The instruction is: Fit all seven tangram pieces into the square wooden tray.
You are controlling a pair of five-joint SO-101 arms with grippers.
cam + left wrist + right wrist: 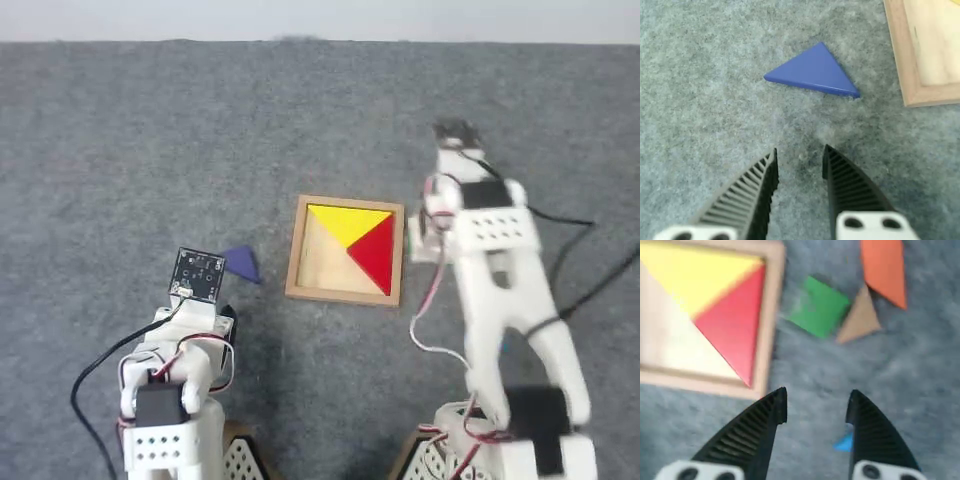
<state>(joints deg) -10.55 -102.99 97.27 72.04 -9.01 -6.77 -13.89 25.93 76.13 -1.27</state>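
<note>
Grey, carpet-like cloth (150, 130) is covering the whole table, and we are taking the square wooden tray (294, 250) near its middle as our landmark. Inside the tray, a yellow triangle (348, 222) is lying along the far edge and a red triangle (376, 255) is filling the side nearest our right arm (495, 260). The two are touching along one slanted edge, and the remaining floor is showing bare wood. A blue triangle (240, 264) is lying flat on the cloth off the tray's opposite side, apart from the rim. We are holding our left gripper (799, 155) over the cloth near this blue triangle, jaws parted with nothing between them; the piece is lying just ahead of it, untouched. Our right gripper (816, 400) is hovering beside the tray's red-triangle side, its jaws likewise spread wide and gripping nothing. Off that same side of the tray, a green square (817, 306) is sitting just beyond the rim. A tan triangle (860, 317) is lying at the square's corner, touching it or nearly so, and an orange parallelogram (883, 267) is lying just past the tan one. A small light-blue piece (844, 442) is peeking out from behind one finger (872, 440) of the right gripper, mostly hidden.
</note>
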